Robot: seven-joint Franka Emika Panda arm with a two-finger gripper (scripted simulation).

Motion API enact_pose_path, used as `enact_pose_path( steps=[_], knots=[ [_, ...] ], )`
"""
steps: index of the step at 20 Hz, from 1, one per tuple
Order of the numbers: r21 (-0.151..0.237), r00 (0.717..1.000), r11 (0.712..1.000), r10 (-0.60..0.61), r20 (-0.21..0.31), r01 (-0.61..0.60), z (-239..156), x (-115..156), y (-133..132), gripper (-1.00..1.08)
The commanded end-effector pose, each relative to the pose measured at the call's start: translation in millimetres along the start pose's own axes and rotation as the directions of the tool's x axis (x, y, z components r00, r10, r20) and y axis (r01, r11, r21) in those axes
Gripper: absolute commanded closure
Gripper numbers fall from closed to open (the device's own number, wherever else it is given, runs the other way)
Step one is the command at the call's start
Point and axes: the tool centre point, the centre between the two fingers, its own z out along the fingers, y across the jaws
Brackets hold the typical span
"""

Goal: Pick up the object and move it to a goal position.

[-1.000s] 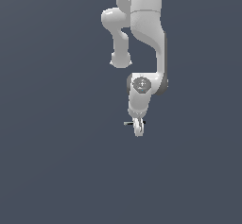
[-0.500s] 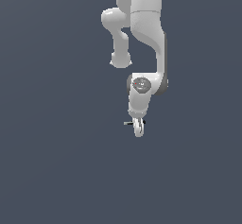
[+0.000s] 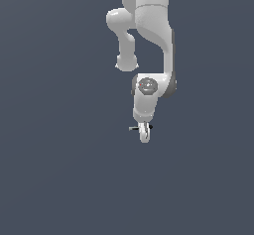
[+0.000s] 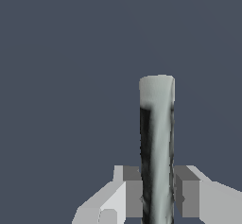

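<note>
Slate-grey, flat and unmarked, the surface point(image 3: 54, 179) fills everything you see around the arm point(image 3: 151, 40) in both views. In the exterior view your white arm comes down from the top edge, folds at a rounded joint, and ends in the tool point(image 3: 144, 133), which points straight down at the surface.

The rod point(image 3: 135, 128) lies crosswise at the tool's tip: a thin dark sliver sticks out toward the exterior view's left, and a small dark end shows on the other side of the tool. It is too small in that view for you to make out its colouring.

The wrist view gives you a closer look. There the rod point(image 4: 157, 147) runs lengthwise away from the camera, pale grey-white at its far end and streaked black along one side. It sits between the two grey pads point(image 4: 133, 194), one on each side, with the tool point(image 4: 157, 197) closed against it: the pad edges meet the rod's sides with no visible gap. You cannot tell from either view whether the rod is touching the surface or held just above it.
</note>
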Motion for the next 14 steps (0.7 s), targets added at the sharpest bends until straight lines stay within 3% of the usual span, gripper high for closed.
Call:
enact_pose_path(
  steps=[1,14],
  knots=[
    [0.001,1.0,1.0,0.001,0.0,-0.001,-14,5,-3,1.08],
    [0.001,1.0,1.0,0.003,-0.001,-0.003,-134,53,-29,1.08]
  ],
)
